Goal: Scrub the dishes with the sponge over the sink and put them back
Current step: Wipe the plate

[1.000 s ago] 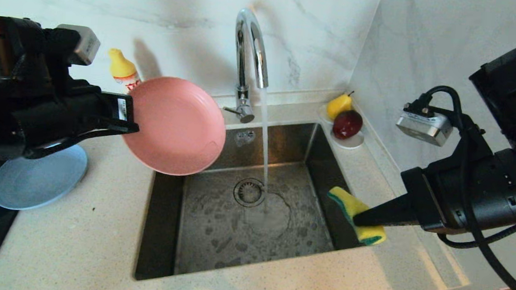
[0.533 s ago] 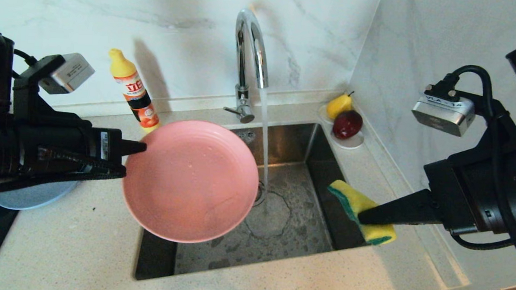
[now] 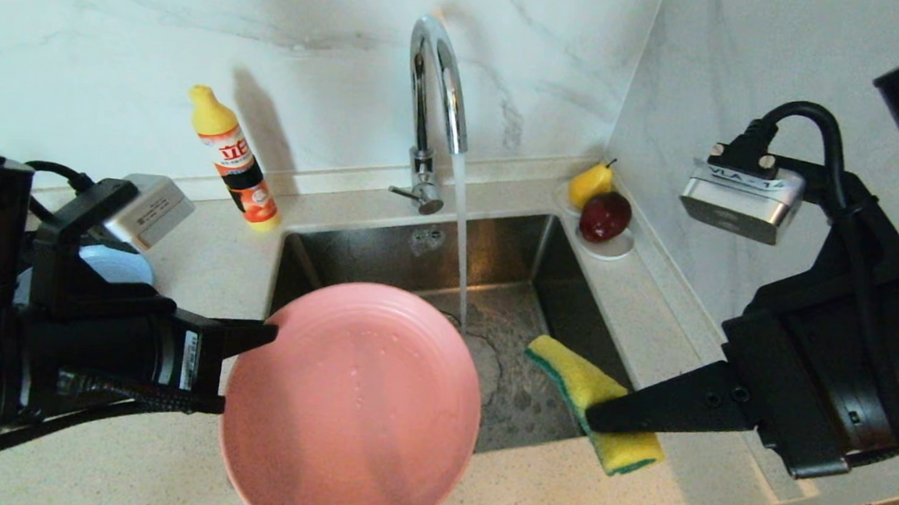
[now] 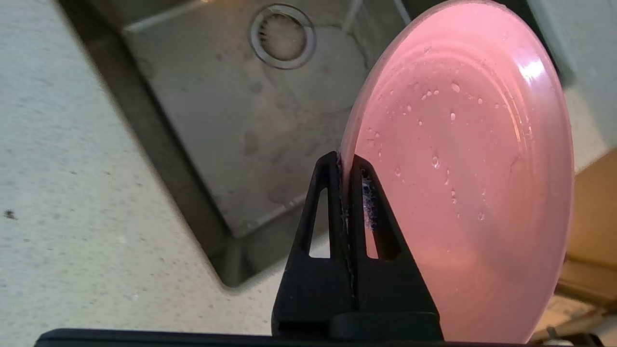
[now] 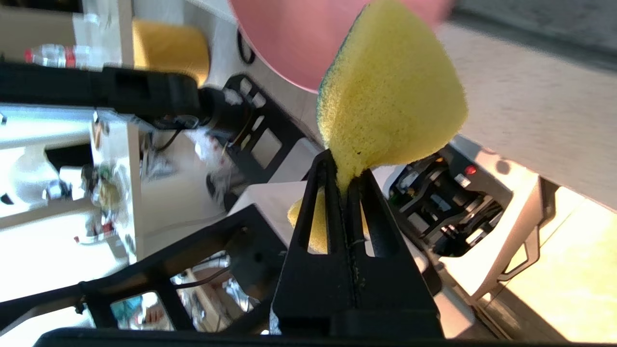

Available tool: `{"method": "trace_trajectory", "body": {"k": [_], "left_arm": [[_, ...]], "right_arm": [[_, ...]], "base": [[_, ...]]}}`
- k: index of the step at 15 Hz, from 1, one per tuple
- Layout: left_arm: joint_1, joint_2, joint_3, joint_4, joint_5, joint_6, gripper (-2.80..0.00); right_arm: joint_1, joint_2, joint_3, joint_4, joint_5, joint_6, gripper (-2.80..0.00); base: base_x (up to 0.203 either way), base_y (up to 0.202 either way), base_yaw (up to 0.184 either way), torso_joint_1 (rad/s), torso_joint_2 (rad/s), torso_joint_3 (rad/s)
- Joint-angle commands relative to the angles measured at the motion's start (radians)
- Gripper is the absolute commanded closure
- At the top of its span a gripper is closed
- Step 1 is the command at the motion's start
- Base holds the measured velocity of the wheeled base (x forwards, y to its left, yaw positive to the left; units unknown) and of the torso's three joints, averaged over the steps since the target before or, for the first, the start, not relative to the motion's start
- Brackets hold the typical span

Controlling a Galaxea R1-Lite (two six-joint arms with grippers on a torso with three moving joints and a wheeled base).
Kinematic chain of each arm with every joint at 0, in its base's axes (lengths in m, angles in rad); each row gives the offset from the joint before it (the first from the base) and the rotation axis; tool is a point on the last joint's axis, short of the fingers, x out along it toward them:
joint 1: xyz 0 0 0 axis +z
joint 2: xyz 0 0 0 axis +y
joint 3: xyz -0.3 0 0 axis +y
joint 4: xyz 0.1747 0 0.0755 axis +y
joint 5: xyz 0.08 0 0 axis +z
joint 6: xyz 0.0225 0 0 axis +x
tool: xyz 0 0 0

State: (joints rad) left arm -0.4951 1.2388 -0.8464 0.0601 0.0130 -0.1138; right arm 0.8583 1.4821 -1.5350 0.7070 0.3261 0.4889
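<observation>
The left gripper (image 4: 343, 166) is clamped on the rim of the round matte pink plate (image 3: 352, 406), with the two black fingers pressed flat on both sides of the thin edge. The plate hangs above the front part of the large rectangular stainless steel sink (image 3: 356, 254) and partly above the speckled pale counter (image 3: 133, 452). Water drops sit on its face. The right gripper (image 3: 592, 416) is closed on the small yellow foam sponge with the dark green scouring layer (image 3: 592, 402), squeezed thin between the fingers; the sponge is over the right front corner of the sink, near the plate but apart from it.

In my judgement, the grip on the plate is the weak point: only a narrow piece of wet rim is held, so a push from the sponge could turn the plate in the fingers or make it slip out. The chrome tap (image 3: 435, 103) is running, so the plate, if it goes under the stream, could throw water onto the counter.

The round grey-blue plate (image 3: 117, 263) is mostly hidden behind the left arm. The yellow-capped orange detergent bottle (image 3: 235, 157) carries red characters I cannot read. The right wrist camera (image 3: 741, 202) shows letters like "VLA" and some digits.
</observation>
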Motion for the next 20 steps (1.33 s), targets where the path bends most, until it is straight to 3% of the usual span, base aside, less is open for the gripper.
{"method": "trace_trajectory", "body": {"k": [1,8,20], "left_arm": [[-0.027,-0.016,0.03,-0.008,0.001,-0.001,0.0],[-0.059,0.021,0.039,-0.085,0.001,-0.015,0.0],[-0.1,0.022,0.05,-0.086,-0.002,-0.02,0.0]], "right_arm": [[0.04,0.053,-0.03,0.004,-0.001,0.006,0.0],[0.089,0.21,-0.098,0.004,-0.003,0.007,0.0],[0.103,0.428,-0.28,0.008,-0.005,0.007,0.0]], "base": [[0.0,0.0,0.0,0.0,0.0,0.0],[0.0,0.0,0.0,0.0,0.0,0.0],[0.0,0.0,0.0,0.0,0.0,0.0]]}}
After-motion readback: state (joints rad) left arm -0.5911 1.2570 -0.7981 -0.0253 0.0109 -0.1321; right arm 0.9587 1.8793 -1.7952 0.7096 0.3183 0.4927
